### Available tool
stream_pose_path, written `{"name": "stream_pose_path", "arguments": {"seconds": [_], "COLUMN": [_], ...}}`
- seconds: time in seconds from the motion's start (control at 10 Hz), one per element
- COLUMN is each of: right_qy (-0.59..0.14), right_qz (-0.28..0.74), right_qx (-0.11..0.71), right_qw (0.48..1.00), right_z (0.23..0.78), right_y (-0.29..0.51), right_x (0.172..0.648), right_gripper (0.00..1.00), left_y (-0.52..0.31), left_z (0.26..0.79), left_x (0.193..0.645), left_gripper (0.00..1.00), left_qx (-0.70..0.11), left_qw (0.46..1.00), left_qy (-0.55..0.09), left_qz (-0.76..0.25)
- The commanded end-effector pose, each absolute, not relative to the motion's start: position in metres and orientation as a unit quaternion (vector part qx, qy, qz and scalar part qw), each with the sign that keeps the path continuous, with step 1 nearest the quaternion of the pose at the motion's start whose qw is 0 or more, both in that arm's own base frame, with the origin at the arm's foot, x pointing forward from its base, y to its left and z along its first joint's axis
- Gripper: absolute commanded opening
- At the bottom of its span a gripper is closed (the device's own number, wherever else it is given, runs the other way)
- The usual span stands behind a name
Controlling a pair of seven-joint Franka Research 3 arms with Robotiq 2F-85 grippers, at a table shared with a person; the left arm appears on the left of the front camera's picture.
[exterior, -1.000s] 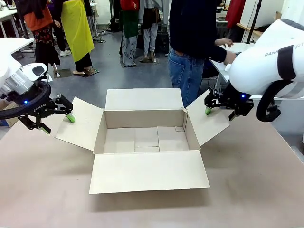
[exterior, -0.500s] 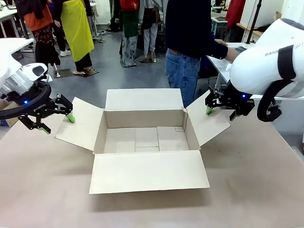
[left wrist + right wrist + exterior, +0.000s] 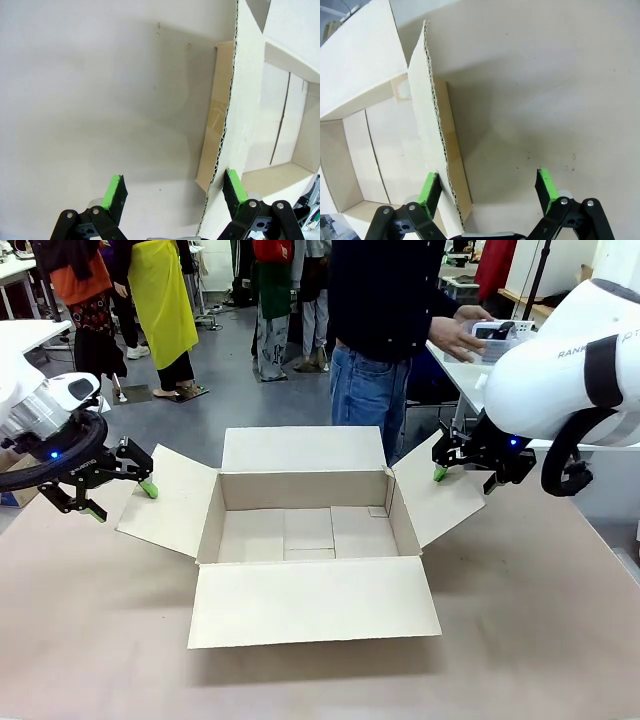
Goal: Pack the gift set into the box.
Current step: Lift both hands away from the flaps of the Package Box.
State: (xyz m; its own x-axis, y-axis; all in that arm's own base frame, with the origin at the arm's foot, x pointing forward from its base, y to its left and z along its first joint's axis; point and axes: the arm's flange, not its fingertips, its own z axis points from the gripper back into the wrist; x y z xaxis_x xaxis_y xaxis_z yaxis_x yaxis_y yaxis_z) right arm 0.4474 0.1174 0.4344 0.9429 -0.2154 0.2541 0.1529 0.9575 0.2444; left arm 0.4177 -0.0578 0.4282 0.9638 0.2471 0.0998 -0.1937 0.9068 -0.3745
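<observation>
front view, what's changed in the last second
The person has shifted toward picture left and drawn a hand back from the right, now holding the gift set. The box stays open and empty, and the left end effector and right end effector stay open, each straddling a side flap.

Light is even and bright from overhead. The box (image 3: 310, 530) throws a soft shadow toward the camera onto the bench (image 3: 520, 640). Both wrist views look pale and washed out, with straight flap edges bending slightly toward the frame borders. The front view is sharp, without glare.
</observation>
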Motion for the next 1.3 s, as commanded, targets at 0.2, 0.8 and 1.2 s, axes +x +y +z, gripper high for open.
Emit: {"name": "stream_pose_path", "arguments": {"seconds": [0.2, 0.8, 1.2], "right_qy": [-0.138, -0.138, -0.138], "right_qz": [-0.102, -0.102, -0.102], "right_qx": [0.1, 0.1, 0.1], "right_qw": [0.98, 0.98, 0.98], "right_z": [0.4388, 0.4388, 0.4388], "right_y": [0.1185, 0.1185, 0.1185], "right_x": [0.4501, 0.4501, 0.4501], "right_gripper": [1.0, 1.0, 1.0], "left_y": [-0.0579, -0.0579, -0.0579], "left_z": [0.4313, 0.4313, 0.4313], "left_x": [0.4159, 0.4159, 0.4159], "left_gripper": [1.0, 1.0, 1.0], "left_qx": [-0.176, -0.176, -0.176], "left_qw": [0.974, 0.974, 0.974], "left_qy": [-0.074, -0.074, -0.074], "left_qz": [0.119, 0.119, 0.119]}}
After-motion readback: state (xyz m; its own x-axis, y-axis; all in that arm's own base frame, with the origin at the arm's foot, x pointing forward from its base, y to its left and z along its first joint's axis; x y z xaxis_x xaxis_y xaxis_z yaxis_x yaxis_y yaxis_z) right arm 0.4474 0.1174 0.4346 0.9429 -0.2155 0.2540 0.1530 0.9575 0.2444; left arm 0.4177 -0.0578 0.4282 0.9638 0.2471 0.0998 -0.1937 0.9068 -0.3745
